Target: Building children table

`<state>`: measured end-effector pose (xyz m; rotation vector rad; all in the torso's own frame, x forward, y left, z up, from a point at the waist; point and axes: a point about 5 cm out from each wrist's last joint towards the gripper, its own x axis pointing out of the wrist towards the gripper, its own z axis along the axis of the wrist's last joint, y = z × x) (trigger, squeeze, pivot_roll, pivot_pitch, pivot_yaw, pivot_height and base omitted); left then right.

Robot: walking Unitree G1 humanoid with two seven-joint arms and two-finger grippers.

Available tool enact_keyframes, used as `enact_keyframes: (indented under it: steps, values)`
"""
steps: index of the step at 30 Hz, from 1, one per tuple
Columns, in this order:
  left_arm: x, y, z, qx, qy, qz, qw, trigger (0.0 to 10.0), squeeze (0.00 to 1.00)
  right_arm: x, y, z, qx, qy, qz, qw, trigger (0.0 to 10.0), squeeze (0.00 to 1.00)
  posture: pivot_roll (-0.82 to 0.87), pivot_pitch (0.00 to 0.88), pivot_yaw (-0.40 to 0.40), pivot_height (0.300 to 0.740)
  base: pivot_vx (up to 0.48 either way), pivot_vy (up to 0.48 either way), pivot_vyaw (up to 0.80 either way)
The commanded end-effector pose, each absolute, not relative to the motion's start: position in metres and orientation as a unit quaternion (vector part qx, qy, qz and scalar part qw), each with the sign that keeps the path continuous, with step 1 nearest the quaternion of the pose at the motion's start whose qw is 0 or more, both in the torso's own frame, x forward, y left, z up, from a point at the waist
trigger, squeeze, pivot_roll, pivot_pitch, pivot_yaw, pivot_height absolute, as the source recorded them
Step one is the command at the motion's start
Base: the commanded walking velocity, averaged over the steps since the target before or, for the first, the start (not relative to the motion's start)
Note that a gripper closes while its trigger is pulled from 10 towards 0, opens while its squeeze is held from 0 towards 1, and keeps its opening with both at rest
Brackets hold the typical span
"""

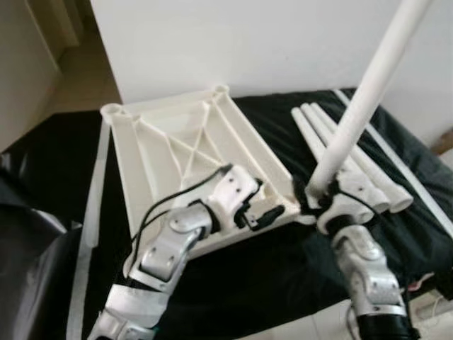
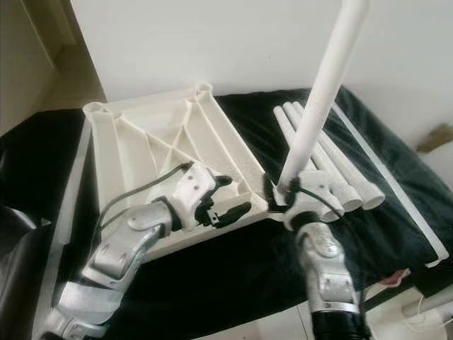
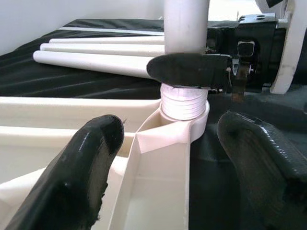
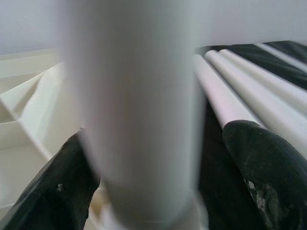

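- The white plastic tabletop (image 1: 185,164) lies upside down, ribs up, on the black cloth-covered surface (image 1: 269,262), toward its left side.
- The right gripper (image 1: 311,198) is open around a long white plastic leg tube (image 1: 361,99), which stands upright with its threaded end in the round socket (image 3: 184,125) at the tabletop's near right corner.
- The left gripper (image 3: 168,163) sits at that same corner with fingers (image 3: 81,172) spread, one over the tabletop, one off its edge, gripping nothing.
- Three spare white leg tubes (image 1: 354,159) lie side by side near the surface's right edge.
- A thin white strip (image 1: 393,152) lies just beyond them.
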<state>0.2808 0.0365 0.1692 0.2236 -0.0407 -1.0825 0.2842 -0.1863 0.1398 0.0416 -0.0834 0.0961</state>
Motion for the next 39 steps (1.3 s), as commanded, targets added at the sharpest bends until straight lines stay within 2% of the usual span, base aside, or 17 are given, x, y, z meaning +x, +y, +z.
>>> enact_keyframes:
  steps: [1,8,11,14,16,18,27,28,29,30,31,32,39]
  values:
    - [0.281,0.036,0.167,0.111,-0.015,-0.509,0.853,10.0,0.0,0.283,-0.19,0.137,0.017,-0.04,0.056,0.997,10.0,0.0,-0.06,0.011,-0.002,0.74,0.0,0.0,0.0]
    - [0.283,0.039,0.162,0.106,0.014,-0.503,0.858,10.0,0.0,0.283,-0.204,0.136,-0.029,-0.036,0.1,0.994,10.0,0.0,-0.05,0.012,0.0,0.74,0.0,0.0,0.0]
    - [0.283,0.039,0.154,0.103,0.04,-0.493,0.863,10.0,0.0,0.287,-0.21,0.137,-0.057,-0.036,0.156,0.985,10.0,0.0,-0.06,0.014,0.001,0.74,0.0,0.0,0.0]
    - [0.283,0.038,0.151,0.11,0.036,-0.497,0.86,10.0,0.0,0.29,-0.21,0.138,-0.071,-0.036,0.17,0.982,10.0,0.0,-0.06,0.016,0.004,0.74,0.0,0.0,0.0]
    - [0.283,0.037,0.145,0.157,0.014,-0.485,0.86,10.0,0.0,0.301,-0.211,0.142,-0.109,-0.038,0.198,0.973,10.0,0.0,-0.06,0.019,0.003,0.74,0.0,0.0,0.0]
    - [0.283,0.036,0.145,0.168,0.011,-0.485,0.858,10.0,0.0,0.303,-0.21,0.143,-0.117,-0.038,0.208,0.97,10.0,0.0,-0.06,0.019,0.003,0.74,0.0,0.0,0.0]
    - [0.282,0.033,0.144,0.182,0.009,-0.481,0.857,10.0,0.0,0.321,-0.205,0.147,-0.15,-0.034,0.257,0.954,10.0,0.0,-0.05,0.018,-0.01,0.74,0.0,0.0,0.0]
    - [0.283,0.033,0.144,0.183,0.004,-0.476,0.86,10.0,0.0,0.323,-0.205,0.146,-0.15,-0.03,0.263,0.952,9.8,0.0,-0.05,0.018,-0.015,0.74,0.0,0.0,0.0]
    - [0.283,0.033,0.145,0.183,0.0,-0.472,0.862,10.0,0.0,0.324,-0.206,0.146,-0.15,-0.028,0.267,0.951,4.7,0.0,-0.05,0.018,-0.015,0.74,0.0,0.0,0.0]
    - [0.283,0.033,0.145,0.183,0.0,-0.472,0.862,10.0,0.0,0.324,-0.206,0.146,-0.15,-0.028,0.267,0.951,4.7,0.0,-0.05,0.018,-0.015,0.74,0.0,0.0,0.0]
    - [0.284,0.034,0.145,0.183,-0.003,-0.469,0.864,10.0,0.0,0.324,-0.206,0.144,-0.15,-0.023,0.27,0.951,1.3,0.0,-0.04,0.018,-0.02,0.74,0.0,0.0,0.0]
    - [0.284,0.034,0.146,0.185,-0.01,-0.465,0.866,10.0,0.0,0.323,-0.208,0.138,-0.149,-0.012,0.274,0.95,0.0,0.0,-0.04,0.019,-0.025,0.74,0.0,0.0,0.0]
    - [0.283,0.036,0.146,0.187,-0.017,-0.451,0.873,10.0,0.0,0.316,-0.213,0.123,-0.124,0.009,0.259,0.958,0.0,0.0,-0.03,0.016,-0.036,0.74,0.0,0.0,0.0]
